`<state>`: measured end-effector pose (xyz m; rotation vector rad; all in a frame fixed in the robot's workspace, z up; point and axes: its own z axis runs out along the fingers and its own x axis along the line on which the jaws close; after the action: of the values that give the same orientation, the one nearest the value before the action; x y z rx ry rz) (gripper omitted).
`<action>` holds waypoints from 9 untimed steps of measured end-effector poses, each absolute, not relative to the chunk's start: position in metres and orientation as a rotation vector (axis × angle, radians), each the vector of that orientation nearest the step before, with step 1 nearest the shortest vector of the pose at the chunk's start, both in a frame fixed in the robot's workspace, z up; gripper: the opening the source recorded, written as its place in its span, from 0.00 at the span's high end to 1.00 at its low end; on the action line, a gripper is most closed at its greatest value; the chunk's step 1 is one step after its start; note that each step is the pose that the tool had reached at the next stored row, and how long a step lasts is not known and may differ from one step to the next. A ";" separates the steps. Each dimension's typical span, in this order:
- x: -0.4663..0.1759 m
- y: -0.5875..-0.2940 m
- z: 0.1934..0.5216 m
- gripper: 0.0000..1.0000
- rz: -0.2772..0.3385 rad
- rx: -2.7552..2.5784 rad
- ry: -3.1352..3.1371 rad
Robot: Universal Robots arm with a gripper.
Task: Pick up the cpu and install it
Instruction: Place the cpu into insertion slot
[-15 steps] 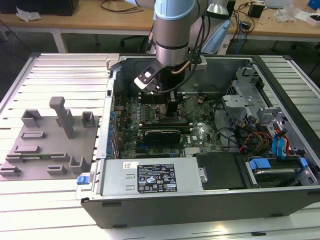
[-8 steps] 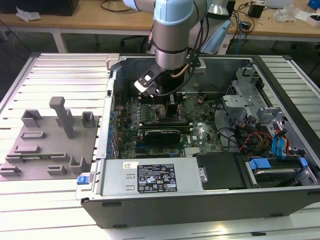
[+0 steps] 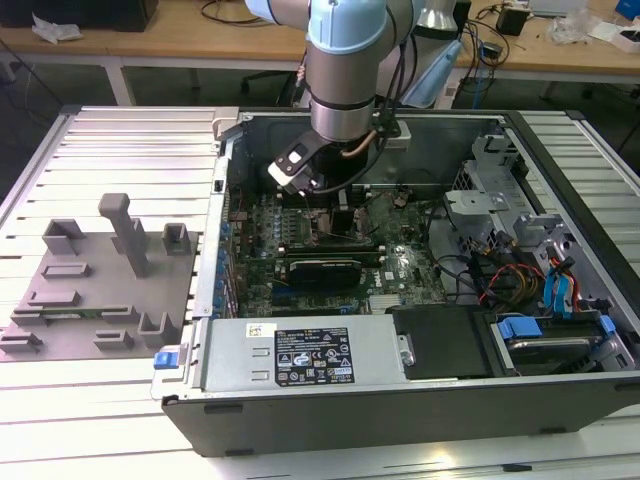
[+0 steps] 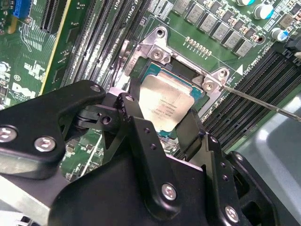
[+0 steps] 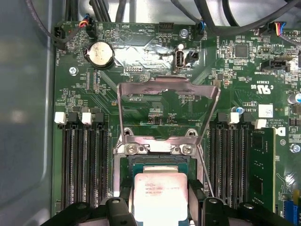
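The cpu is over the socket, pinched by two opposite edges, which holds it level and leaves its free edges to line up with the socket walls. I cannot tell whether it is fully seated. The gripper is closed on it. The load plate stands flipped back from the socket, clearing the drop. Memory slots flank the socket closely, leaving little side room.

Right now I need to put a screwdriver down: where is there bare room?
Bare slatted table between the grey tray and the table's near edge, also beyond the tray. Crowded inside the case: the pincer holds the cpu over the socket.
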<state>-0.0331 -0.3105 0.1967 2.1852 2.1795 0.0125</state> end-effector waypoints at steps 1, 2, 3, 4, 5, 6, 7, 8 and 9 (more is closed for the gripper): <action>-0.033 -0.310 0.197 0.45 0.013 2.189 2.176; -0.033 -0.310 0.197 0.45 0.013 2.190 2.175; -0.033 -0.310 0.196 0.45 0.013 2.190 2.175; -0.033 -0.310 0.196 0.45 0.013 2.190 2.175; -0.031 -0.310 0.196 0.45 0.013 2.190 2.174; -0.031 -0.310 0.196 0.45 0.013 2.190 2.174; -0.030 -0.310 0.196 0.45 0.013 2.190 2.174; -0.030 -0.310 0.196 0.45 0.013 2.190 2.174; -0.030 -0.310 0.196 0.45 0.013 2.190 2.174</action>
<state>-0.0303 -0.3104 0.1961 2.1904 2.1743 0.0127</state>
